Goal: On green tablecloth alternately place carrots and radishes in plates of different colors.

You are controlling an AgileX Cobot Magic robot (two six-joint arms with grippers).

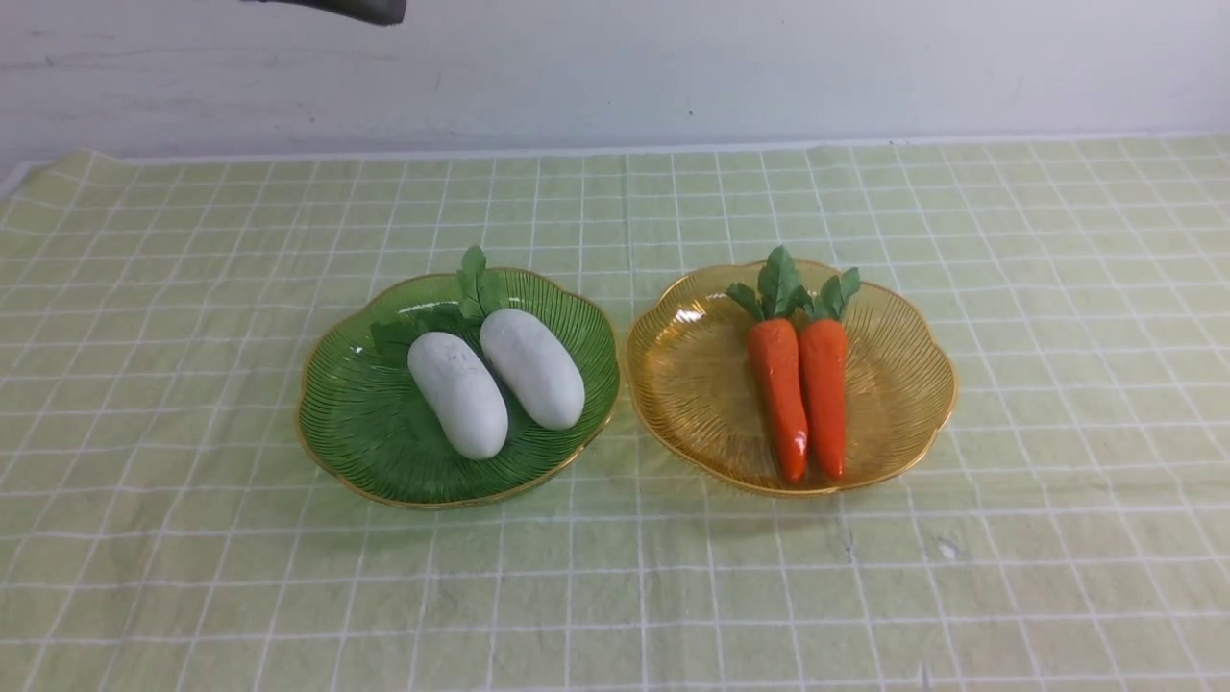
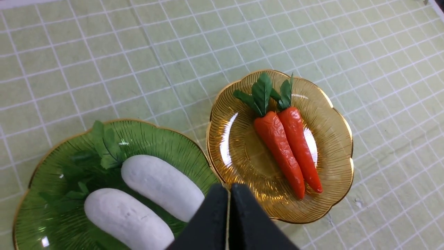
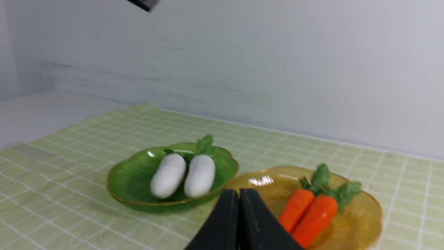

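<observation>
While radishes (image 1: 493, 383) fill green — carrots (image 1: 802, 399) share amber.

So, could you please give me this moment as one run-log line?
both toy radishes: in green plate | both toy carrots: in amber plate | left gripper: shut, empty | right gripper: shut, empty

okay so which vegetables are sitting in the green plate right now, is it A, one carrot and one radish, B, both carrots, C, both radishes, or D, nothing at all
C: both white radishes lie side by side in the green plate, while the two carrots are together in the amber plate.
</observation>
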